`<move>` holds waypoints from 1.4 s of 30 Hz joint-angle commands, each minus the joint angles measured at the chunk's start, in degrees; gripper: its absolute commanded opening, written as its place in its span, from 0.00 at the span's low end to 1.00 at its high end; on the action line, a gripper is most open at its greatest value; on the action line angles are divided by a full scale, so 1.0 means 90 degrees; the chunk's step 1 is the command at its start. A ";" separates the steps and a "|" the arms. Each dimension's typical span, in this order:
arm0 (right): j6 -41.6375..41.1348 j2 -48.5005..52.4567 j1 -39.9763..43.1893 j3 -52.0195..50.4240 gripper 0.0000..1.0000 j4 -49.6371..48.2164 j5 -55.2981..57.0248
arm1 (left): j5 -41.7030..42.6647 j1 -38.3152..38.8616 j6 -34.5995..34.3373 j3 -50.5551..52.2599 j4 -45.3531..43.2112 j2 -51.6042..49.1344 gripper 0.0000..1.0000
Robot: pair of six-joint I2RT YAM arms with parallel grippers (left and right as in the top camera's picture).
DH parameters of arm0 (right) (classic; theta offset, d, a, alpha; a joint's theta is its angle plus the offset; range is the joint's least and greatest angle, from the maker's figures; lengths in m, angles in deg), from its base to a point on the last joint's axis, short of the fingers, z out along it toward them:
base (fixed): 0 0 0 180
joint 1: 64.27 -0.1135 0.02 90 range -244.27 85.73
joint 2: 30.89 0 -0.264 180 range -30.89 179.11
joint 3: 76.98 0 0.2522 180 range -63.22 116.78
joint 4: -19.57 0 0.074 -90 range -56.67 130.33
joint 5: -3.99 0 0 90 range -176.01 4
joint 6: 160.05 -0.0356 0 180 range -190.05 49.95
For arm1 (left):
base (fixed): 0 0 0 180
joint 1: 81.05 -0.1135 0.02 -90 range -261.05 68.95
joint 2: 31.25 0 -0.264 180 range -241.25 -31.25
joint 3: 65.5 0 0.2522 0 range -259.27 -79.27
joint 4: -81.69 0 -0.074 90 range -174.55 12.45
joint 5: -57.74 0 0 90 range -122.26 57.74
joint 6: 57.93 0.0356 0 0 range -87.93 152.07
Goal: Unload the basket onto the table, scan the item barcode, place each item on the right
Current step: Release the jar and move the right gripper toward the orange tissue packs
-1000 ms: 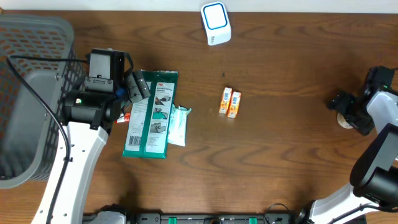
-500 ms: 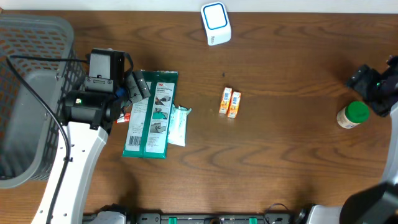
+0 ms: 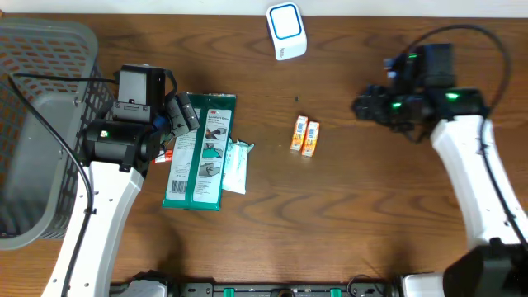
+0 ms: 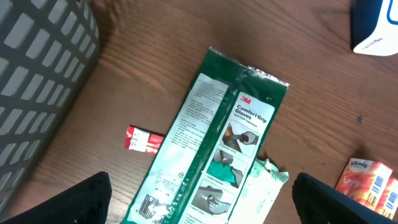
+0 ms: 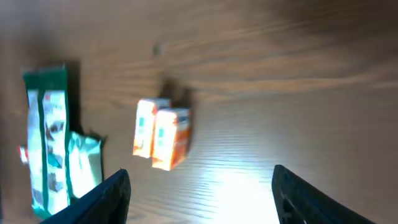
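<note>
Centrally, two boxy orange cartons (image 3: 310,139) on woodgrain tabletop (image 3: 371,214).

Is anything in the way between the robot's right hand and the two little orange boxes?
No, nothing visible is. Only bare brown wooden table lies between the right gripper and the two small orange cardboard boxes. The gripper is open and empty, and it sits off to the boxes' right in the overhead view.

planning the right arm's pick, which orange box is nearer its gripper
The orange box on the side facing the right gripper; its twin lies beyond.
</note>
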 commanded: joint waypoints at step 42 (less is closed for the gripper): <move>-0.0862 0.2076 -0.1671 -0.0775 0.38 -0.1814 0.0469 | -0.0083 -0.0015 0.0102 -0.0083 -0.0005 0.0012 0.93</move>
